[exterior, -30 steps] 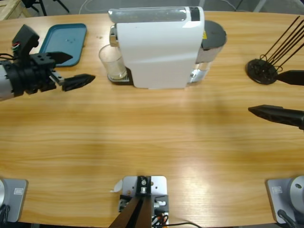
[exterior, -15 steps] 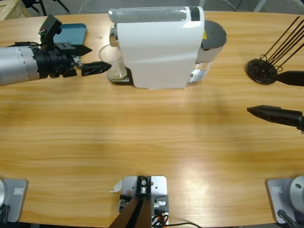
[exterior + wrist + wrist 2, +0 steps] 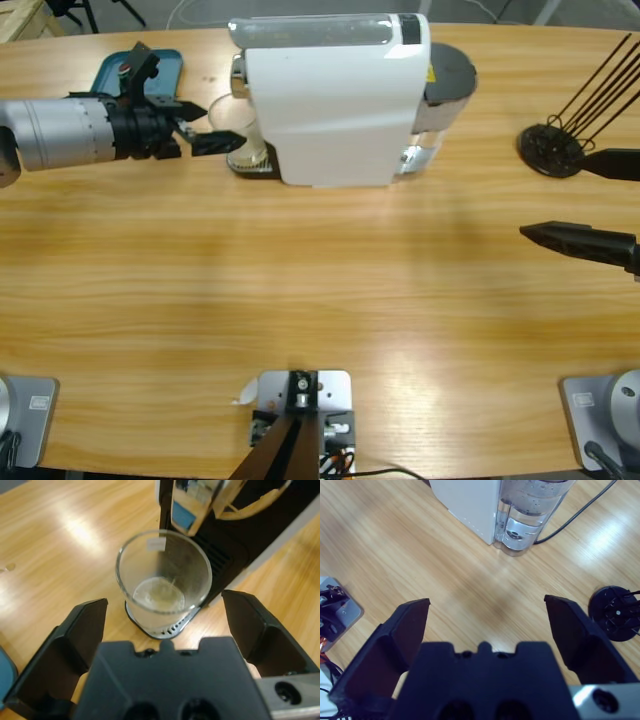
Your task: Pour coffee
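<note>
left pincer (image 3: 210,124) wide open, jaws flanking glass (image 3: 163,575), holding nothing | right pincer (image 3: 575,200) wide open, empty, over bare tabletop (image 3: 320,300) | coffee (image 3: 158,593): thin pale-tan layer in glass bottom, on drip tray under white coffee machine (image 3: 335,100)

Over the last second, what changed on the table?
The left pincer moved in from the table's left side to the glass under the coffee machine; its open jaws now flank the glass without gripping it. The glass, machine and right pincer stayed put.
</note>
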Controlling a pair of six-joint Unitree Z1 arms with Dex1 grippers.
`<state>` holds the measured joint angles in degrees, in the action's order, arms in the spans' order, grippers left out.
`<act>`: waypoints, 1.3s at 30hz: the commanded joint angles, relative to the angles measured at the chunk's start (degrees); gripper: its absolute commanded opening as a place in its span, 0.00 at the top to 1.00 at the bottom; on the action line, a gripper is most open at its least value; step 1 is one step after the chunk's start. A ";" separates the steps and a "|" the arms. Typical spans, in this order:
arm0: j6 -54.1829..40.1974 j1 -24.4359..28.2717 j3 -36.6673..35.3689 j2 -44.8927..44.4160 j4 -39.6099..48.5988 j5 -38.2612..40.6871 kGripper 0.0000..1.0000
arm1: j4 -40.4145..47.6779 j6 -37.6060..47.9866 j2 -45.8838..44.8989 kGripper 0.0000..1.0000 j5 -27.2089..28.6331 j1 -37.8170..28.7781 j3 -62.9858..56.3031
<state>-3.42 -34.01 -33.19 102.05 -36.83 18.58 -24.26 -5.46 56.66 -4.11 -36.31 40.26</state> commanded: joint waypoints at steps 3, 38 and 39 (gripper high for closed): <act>0.95 0.44 -4.32 7.04 -0.78 1.99 0.02 | 0.89 0.15 1.00 0.00 0.77 -0.69 -1.92; 0.60 0.44 -1.72 8.37 -1.49 3.59 0.68 | 1.15 -0.02 0.77 0.00 0.86 -0.69 -2.03; 0.60 0.52 -0.54 7.74 -1.77 2.16 0.68 | 1.17 -0.04 0.63 0.00 0.86 -0.69 -2.03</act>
<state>-3.42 -33.78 -38.88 109.99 -37.97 22.91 -23.56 -5.46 56.79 -4.11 -36.31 40.25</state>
